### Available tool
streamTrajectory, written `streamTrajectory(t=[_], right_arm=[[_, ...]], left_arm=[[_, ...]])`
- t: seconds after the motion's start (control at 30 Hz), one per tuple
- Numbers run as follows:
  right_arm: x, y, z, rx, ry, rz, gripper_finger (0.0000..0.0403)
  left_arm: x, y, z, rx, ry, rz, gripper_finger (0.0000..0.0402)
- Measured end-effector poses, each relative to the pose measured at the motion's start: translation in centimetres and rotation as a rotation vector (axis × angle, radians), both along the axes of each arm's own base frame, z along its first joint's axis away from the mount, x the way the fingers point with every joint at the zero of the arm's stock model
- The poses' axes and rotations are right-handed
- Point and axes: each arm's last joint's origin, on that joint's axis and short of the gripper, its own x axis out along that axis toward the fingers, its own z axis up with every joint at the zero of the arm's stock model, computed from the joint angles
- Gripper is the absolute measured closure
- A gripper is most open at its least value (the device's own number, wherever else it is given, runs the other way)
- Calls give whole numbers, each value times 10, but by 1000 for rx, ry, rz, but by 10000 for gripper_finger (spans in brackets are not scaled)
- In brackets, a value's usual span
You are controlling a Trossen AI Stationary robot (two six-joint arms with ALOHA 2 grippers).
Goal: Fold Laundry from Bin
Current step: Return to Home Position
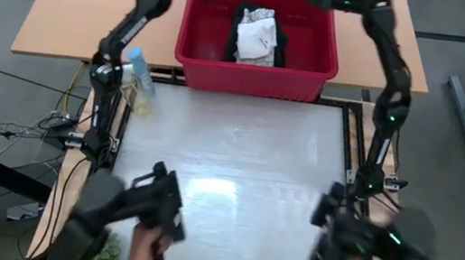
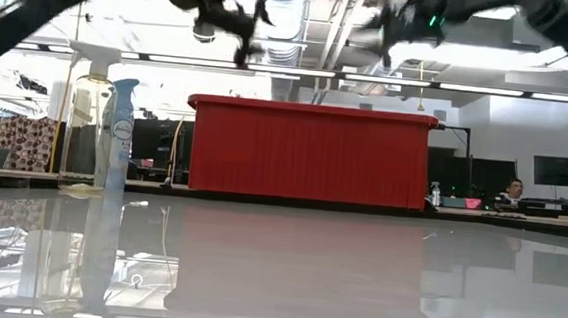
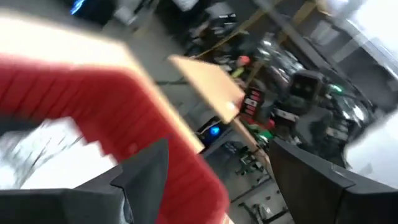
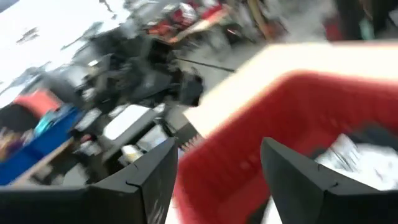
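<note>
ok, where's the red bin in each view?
High: bin at top centre, between the two arms.
Low: dead centre, its broad red wall.
Left wrist: close up, red wall.
Right wrist: close up, red wall.
Shared landmark: white cloth inside it, hidden only in low.

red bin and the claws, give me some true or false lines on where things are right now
1. The red bin holds folded laundry, a white piece on a dark one. True.
2. The right claw grips the laundry. False: it is open, holding nothing, raised over the bin's far right corner.
3. A spray bottle stands upright on the table, left of the bin. True.
4. The bin lies tipped on its side. False: it stands upright, open side up.
5. The left claw is open, over the bin's far left corner. True.
</note>
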Motion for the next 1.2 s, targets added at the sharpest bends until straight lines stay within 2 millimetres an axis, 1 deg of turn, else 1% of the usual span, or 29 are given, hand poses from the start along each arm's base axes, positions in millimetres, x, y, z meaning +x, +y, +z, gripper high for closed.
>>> streamTrajectory(t=[0.07,0.13,0.23,0.3,0.43,0.5,0.57,0.67,0.77,0.87,0.97,1.0,1.1,1.13,1.2], right_arm=[[-10,28,27,-96,-15,31,148],[-19,58,51,-178,-25,54,148],[-29,101,77,-297,-25,76,148],[-36,130,93,-389,-34,91,148],[-53,189,121,-515,-82,123,148],[-64,211,129,-539,-99,128,148],[-73,232,134,-511,-113,136,148],[-84,256,134,-516,-89,147,148],[-86,273,122,-490,-16,204,148],[-74,279,104,-409,32,320,148],[-47,281,84,-346,52,450,148],[-39,283,77,-334,64,470,148],[-22,287,56,-312,118,442,148],[-21,290,50,-301,128,429,148],[-31,303,49,-327,87,436,148]], left_arm=[[-7,-24,28,122,-3,-39,139],[-15,-51,56,243,-12,-72,139],[-24,-97,93,415,-31,-106,139],[-30,-128,114,510,-54,-134,139],[-42,-186,145,660,-104,-197,139],[-49,-213,155,730,-110,-227,139],[-58,-236,162,781,-100,-254,139],[-73,-266,165,795,-65,-298,139],[-90,-293,163,811,16,-293,139],[-105,-318,158,798,111,-256,139],[-116,-340,150,807,147,-295,139],[-120,-347,147,819,142,-315,139],[-128,-361,131,866,103,-344,139],[-133,-365,125,875,84,-331,139],[-145,-370,109,881,50,-269,139]])
